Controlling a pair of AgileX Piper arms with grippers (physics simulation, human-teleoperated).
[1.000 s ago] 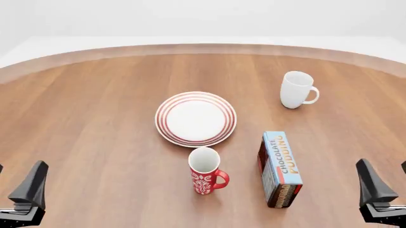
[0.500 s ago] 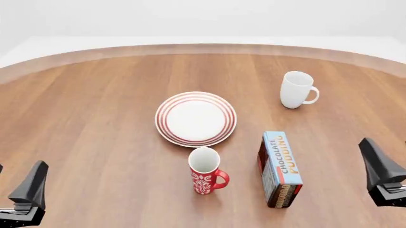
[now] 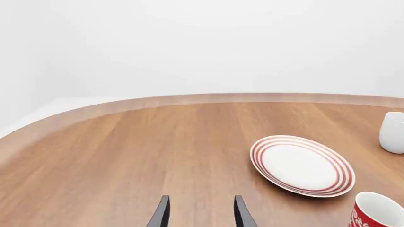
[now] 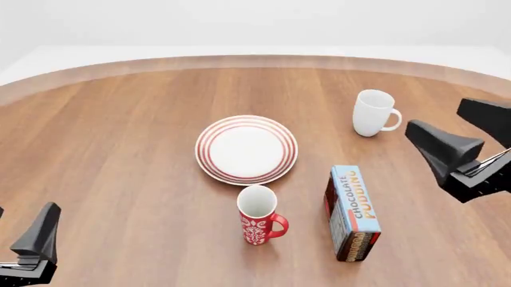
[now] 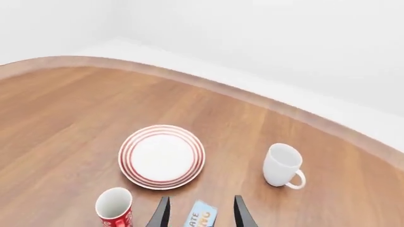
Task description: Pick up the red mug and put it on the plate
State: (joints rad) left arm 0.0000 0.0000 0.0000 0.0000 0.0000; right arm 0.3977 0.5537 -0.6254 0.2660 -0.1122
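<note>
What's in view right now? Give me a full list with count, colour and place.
red mug: 1, red with white pattern, upright, just nearer than the plate.
plate: 1, white with red rings, table centre, bare.
white mug: 1, white, far right.
pudding box: 1, blue, right of the red mug.
table: 1, brown wood.
left gripper: open, low at near left.
right gripper: open, raised at right.

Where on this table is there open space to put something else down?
The widest bare wood lies left of the plate, toward the left gripper. It is crowded on the right, among the red mug, pudding box and white mug.
</note>
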